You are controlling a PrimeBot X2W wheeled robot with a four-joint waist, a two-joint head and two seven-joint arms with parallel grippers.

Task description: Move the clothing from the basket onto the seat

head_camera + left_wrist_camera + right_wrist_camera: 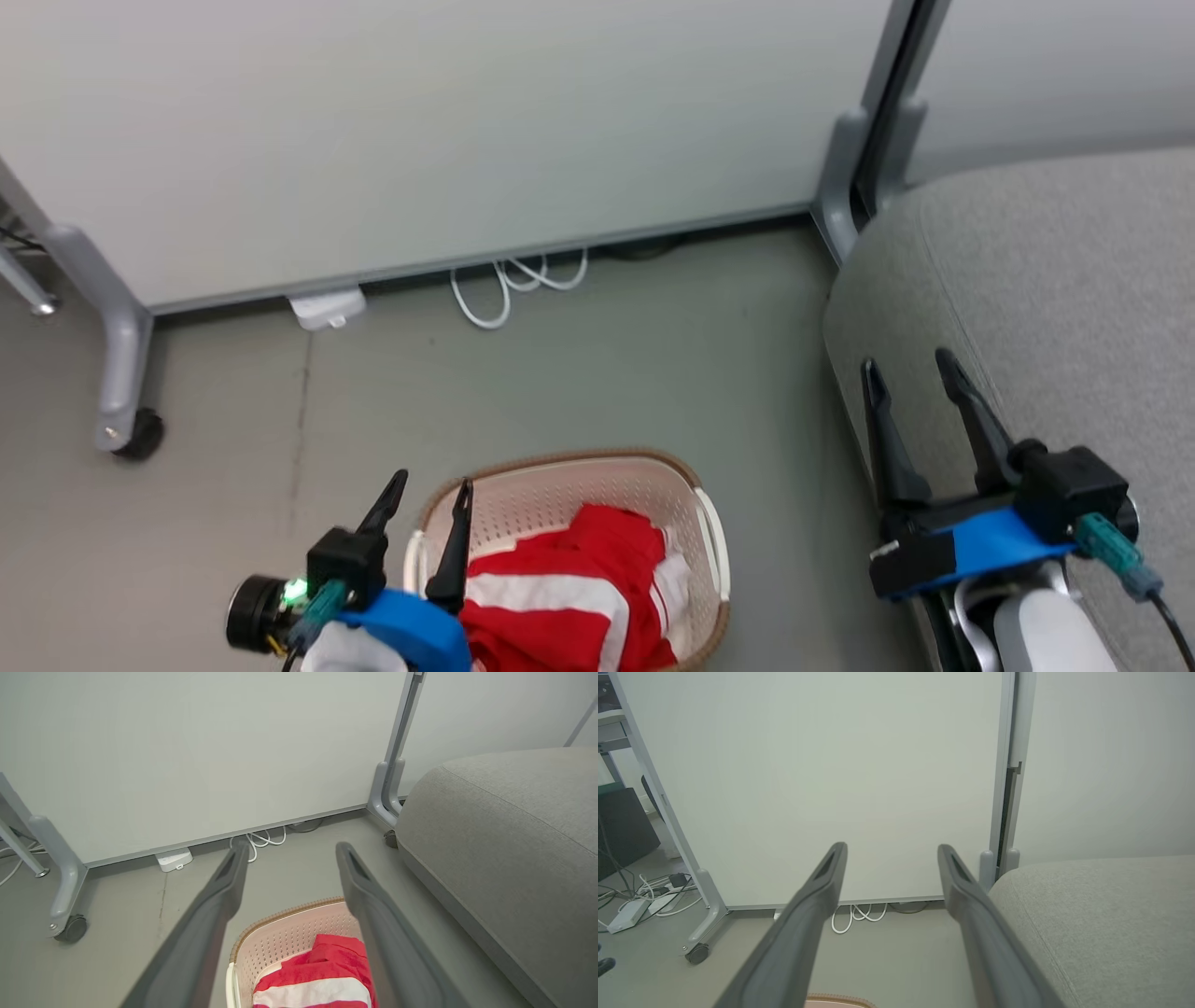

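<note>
the job is at its start: the clothing [560, 588] lies bunched in the basket [569, 462], red with broad white stripes, and none of it is on the seat [1055, 280] yet. the basket stands on the floor [607, 373] at the bottom of the head view, a strip of bare floor between it and the seat on the robot's right.

the left gripper [432, 483] hangs above the basket's left side, its fingers [210, 924] spread wide with nothing between them. in the left wrist view they point forward over the far rim rather than down into the heap. the right gripper [907, 364] hovers by the seat's rounded edge, its own fingers [803, 924] just as wide apart and empty, well apart from the basket.

the step in hand looks like the reach for the first garment, and the left arm is the better placed for it. the next move, as i judge it, calls for tipping that wrist down and lowering it until the fingers straddle a raised fold of fabric, then closing on it. the heap is soft and loose, so a shallow pinch may slip off; a bite on a thick fold near the top seems safer. after that comes a lift clear of the rim and a swing right, over the seat's edge.
</note>
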